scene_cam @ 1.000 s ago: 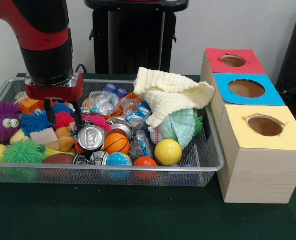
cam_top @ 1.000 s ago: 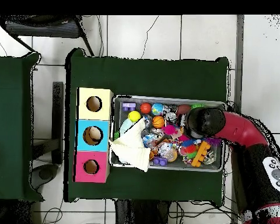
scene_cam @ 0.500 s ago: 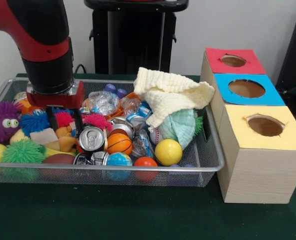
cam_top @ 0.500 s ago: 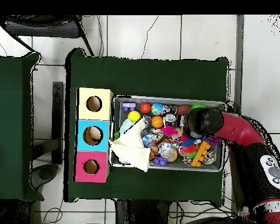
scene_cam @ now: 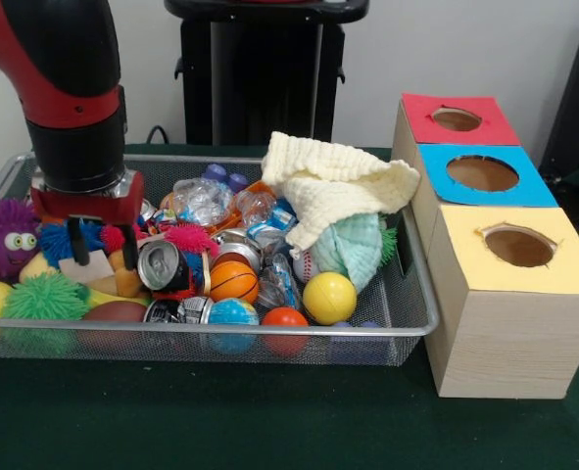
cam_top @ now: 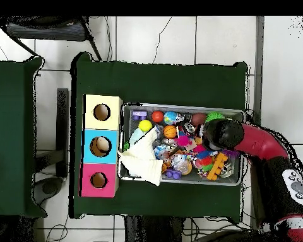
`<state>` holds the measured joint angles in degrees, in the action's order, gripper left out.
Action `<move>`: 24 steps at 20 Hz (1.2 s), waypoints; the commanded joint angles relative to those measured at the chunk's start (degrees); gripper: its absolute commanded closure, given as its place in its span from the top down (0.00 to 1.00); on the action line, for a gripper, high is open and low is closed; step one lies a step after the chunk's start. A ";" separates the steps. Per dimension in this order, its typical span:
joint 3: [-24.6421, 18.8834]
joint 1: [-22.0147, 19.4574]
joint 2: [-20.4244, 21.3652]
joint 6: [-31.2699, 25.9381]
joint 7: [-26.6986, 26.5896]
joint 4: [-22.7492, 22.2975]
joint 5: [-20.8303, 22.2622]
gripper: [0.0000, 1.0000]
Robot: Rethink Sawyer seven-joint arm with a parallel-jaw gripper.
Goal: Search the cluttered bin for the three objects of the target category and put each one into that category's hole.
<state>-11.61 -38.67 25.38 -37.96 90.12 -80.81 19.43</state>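
The step in hand reads as the search-and-pick stage: nothing is being carried, and the gripper (scene_cam: 101, 242) is down among the clutter at one end of the wire bin (scene_cam: 421, 294). The target category cannot be told from the pictures. In the front view the two dark fingers (scene_cam: 73, 240) stand apart, released, with a tan block (scene_cam: 85, 267) showing between and below them. They grasp nothing. A crushed can (scene_cam: 162, 265) lies tipped just beside one finger, with a small basketball (scene_cam: 232, 280) next to it.

The arm (scene_cam: 69, 98) comes down steeply from above, its wrist roughly vertical over the fuzzy toys (a purple one with eyes (scene_cam: 5, 238) and a green one (scene_cam: 44, 297) sit nearby). In the overhead view the arm (cam_top: 258, 142) reaches in across the bin's end farthest from the boxes.

The next move likely calls for settling the fingers around one item and closing on it without catching its neighbours, since the things lie touching one another. A carry across the full bin to the three-hole box (scene_cam: 509, 294) would follow. A yellow cloth (scene_cam: 333, 186) is heaped at the box end and may hide further items.
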 commanded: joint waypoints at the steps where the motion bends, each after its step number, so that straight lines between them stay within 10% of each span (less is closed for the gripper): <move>1: 2.23 2.15 -4.77 3.43 4.73 1.05 3.79 1.00; 24: 5.57 4.89 2.04 -6.30 7.19 -5.15 -5.17 1.00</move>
<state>-5.58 -33.99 25.02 -37.55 90.12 -80.65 17.79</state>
